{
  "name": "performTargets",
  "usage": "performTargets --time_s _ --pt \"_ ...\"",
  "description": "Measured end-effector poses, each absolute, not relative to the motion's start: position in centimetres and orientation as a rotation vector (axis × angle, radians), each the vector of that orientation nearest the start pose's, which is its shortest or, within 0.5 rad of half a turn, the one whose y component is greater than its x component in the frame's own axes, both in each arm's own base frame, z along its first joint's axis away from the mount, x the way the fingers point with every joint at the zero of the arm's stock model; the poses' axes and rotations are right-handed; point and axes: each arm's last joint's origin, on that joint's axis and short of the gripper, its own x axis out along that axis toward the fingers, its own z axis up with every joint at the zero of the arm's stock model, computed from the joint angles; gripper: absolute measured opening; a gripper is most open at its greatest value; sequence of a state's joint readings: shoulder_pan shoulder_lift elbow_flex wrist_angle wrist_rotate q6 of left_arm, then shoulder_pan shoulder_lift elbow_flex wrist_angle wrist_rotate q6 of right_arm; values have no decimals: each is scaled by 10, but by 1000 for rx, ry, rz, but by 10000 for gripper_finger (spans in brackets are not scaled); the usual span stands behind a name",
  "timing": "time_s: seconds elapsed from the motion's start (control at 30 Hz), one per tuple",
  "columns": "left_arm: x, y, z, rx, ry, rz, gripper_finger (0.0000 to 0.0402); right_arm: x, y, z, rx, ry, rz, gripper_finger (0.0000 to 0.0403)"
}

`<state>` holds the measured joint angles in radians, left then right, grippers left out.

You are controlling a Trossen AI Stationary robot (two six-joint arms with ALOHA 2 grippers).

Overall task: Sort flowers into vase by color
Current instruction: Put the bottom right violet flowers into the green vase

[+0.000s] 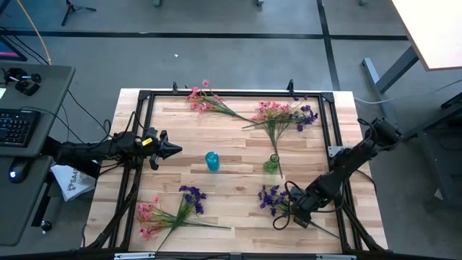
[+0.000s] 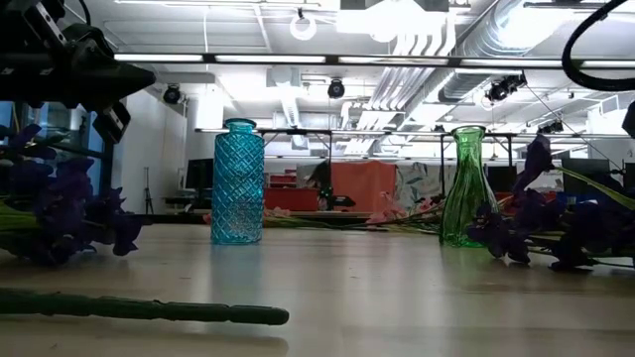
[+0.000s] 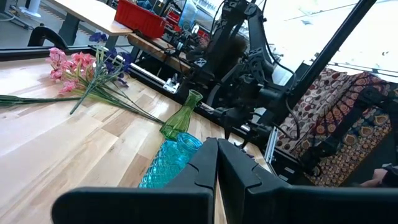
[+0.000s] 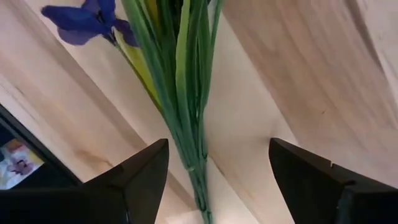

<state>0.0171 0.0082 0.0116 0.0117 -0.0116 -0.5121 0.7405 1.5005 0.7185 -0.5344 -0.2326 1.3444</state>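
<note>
At the table's near right corner, we see the right gripper (image 1: 299,214) lowered over the purple flowers (image 1: 273,196), fingers spread wide astride their green stems (image 4: 186,118), grasping nothing. The left gripper (image 1: 172,149) hovers clenched beside the blue vase (image 1: 212,161). The blossoms are mostly cut off in the right wrist view.

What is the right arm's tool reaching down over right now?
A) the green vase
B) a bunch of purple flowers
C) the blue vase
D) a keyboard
B: seen from above, the right tool is low over the purple flowers at the table's near right, and its wrist view shows their green stems between its open fingers, not yet gripped.
</note>
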Motion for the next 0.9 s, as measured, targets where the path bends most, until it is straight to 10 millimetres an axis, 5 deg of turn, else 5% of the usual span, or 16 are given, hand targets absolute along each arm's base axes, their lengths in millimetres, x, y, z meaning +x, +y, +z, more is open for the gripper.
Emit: performTargets --time_s 0.5,0.9 --pt "97 2 168 -512 -23 24 0 162 176 139 593 1493 -140 263" --pt "97 2 168 -512 -23 25 0 174 189 139 591 1471 -131 263"
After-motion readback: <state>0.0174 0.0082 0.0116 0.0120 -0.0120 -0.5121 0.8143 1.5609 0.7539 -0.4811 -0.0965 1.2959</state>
